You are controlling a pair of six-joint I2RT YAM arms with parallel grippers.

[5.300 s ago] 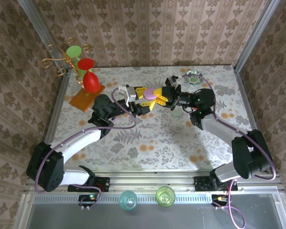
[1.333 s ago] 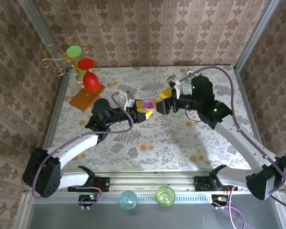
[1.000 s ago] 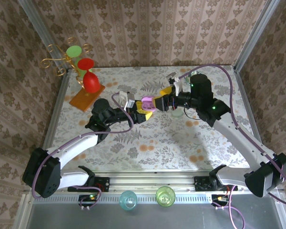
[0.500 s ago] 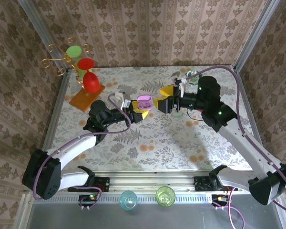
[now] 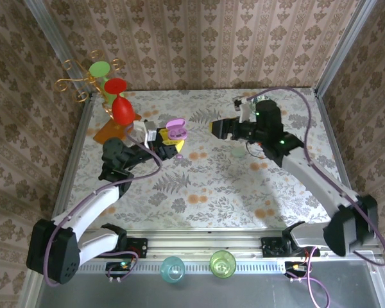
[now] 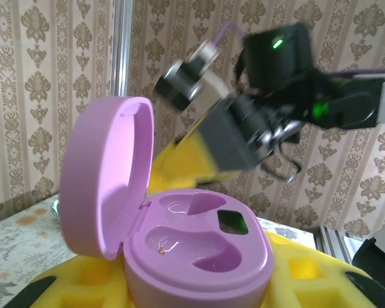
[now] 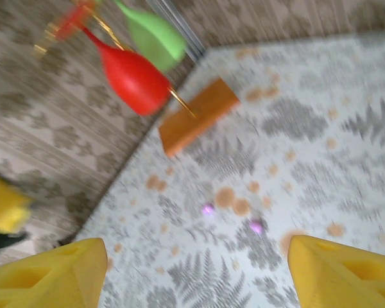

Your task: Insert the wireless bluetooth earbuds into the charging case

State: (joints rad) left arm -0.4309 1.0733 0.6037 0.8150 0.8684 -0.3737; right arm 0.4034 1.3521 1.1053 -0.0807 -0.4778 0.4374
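My left gripper (image 5: 171, 138) is shut on a lilac charging case (image 5: 176, 131) and holds it above the table's left middle. In the left wrist view the case (image 6: 199, 253) sits between my yellow fingers (image 6: 308, 276). Its lid (image 6: 106, 179) is swung open to the left and both wells are empty. My right gripper (image 5: 218, 127) hangs open and empty to the right of the case, apart from it. In the right wrist view its yellow fingers (image 7: 343, 273) frame two tiny lilac earbuds (image 7: 208, 209) (image 7: 256, 226) lying on the patterned table. One earbud (image 5: 178, 156) shows below the case.
A wire stand with a red glass (image 5: 122, 109) and a green glass (image 5: 100, 68) on an orange base (image 7: 196, 115) stands at the back left. A pale green case (image 5: 238, 153) lies under the right arm. Two cups (image 5: 172, 267) (image 5: 222, 263) stand on the front ledge.
The two grippers were together at the case; the right one has let go and drawn back to the right. The left arm has carried the opened case to the left.
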